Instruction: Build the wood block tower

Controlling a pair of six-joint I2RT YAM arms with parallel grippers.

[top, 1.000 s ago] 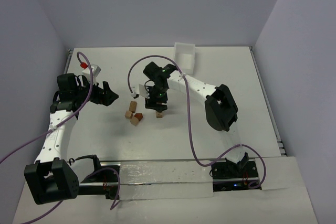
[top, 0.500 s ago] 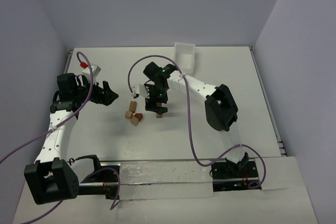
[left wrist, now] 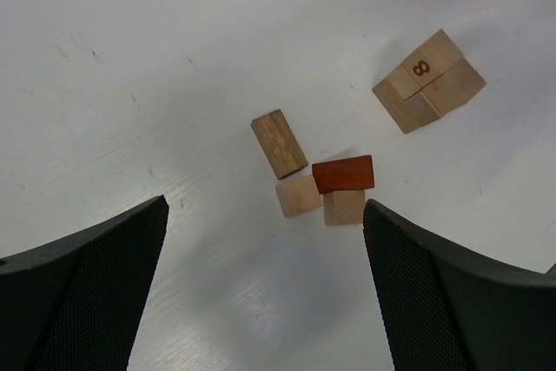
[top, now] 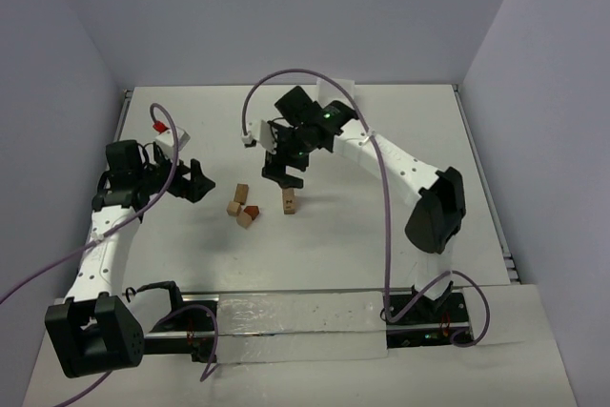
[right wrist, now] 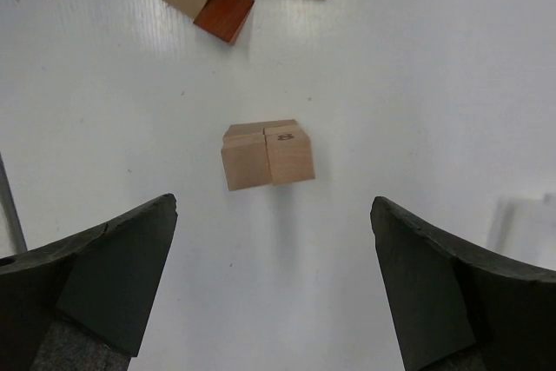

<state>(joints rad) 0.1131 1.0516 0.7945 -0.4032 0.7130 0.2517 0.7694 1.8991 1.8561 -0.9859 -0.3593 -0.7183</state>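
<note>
The left hand point(top: 197, 181) and right hand point(top: 283, 171) both gape empty, the right just above the tower point(top: 289, 201) on the surface point(top: 286, 269), so grip a loose block point(left wrist: 279, 143) squarely and seat it flush on top.

White tray point(top: 341, 89) mostly hidden behind right arm point(top: 400, 164); jaws cut off by wrist-view edges.
</note>
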